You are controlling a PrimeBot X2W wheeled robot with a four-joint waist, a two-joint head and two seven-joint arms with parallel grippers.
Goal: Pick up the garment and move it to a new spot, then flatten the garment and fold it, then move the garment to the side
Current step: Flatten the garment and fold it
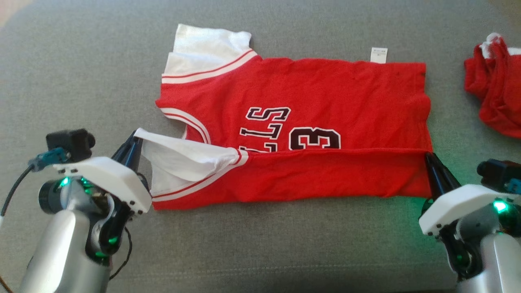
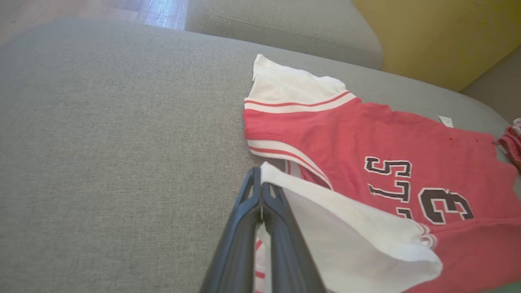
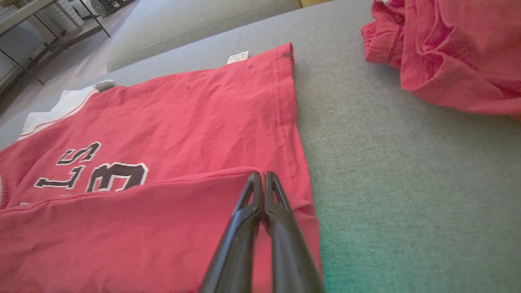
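The garment (image 1: 325, 89) is a red jersey with white sleeves and black lettering, spread across a grey cushion (image 1: 81, 61). Its near long edge is folded up over the body, half covering the lettering. My left gripper (image 1: 132, 143) is shut on the corner of the near white sleeve (image 1: 179, 156), which is lifted and stretched toward it. The left wrist view has the garment (image 2: 366, 134) to the right of that gripper (image 2: 260, 179). My right gripper (image 1: 428, 156) is shut on the folded hem corner at the garment's right end. It rests on the garment (image 3: 183, 114) in the right wrist view (image 3: 260, 177).
A second crumpled red cloth (image 1: 496, 89) lies at the far right of the cushion, apart from the jersey (image 3: 447, 53). Another grey cushion (image 2: 285, 24) and a yellow surface (image 2: 427, 32) stand behind. Bare grey fabric stretches to the left and in front of the garment.
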